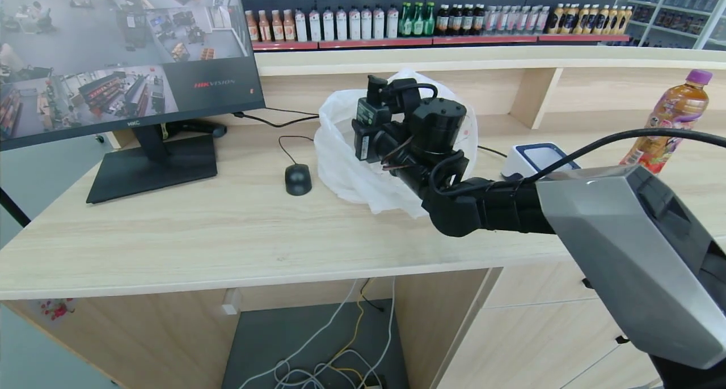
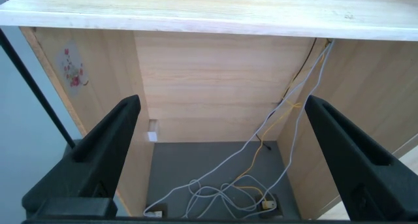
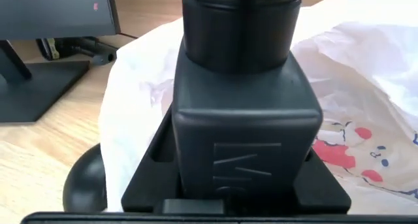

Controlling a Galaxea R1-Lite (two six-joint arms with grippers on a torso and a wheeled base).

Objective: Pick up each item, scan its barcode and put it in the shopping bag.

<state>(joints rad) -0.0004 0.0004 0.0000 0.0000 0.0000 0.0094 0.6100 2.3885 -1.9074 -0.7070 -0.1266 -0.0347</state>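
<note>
A white plastic shopping bag (image 1: 346, 168) (image 3: 366, 87) stands open on the wooden counter (image 1: 227, 230). My right gripper (image 1: 397, 97) hangs at the bag's mouth, shut on a dark square bottle with a round cap (image 3: 241, 119); its fingers are mostly hidden behind the bottle. A white barcode scanner (image 1: 539, 159) sits just right of the bag. A tea bottle with a purple cap (image 1: 672, 122) stands at the counter's far right. My left gripper (image 2: 222, 165) is open and holds nothing, low in front of the counter, facing the cables underneath.
A monitor on a black stand (image 1: 130, 66) fills the counter's left. A black mouse (image 1: 298, 179) lies just left of the bag. A raised ledge (image 1: 454, 57) runs behind the counter. Loose cables (image 2: 228, 191) lie below.
</note>
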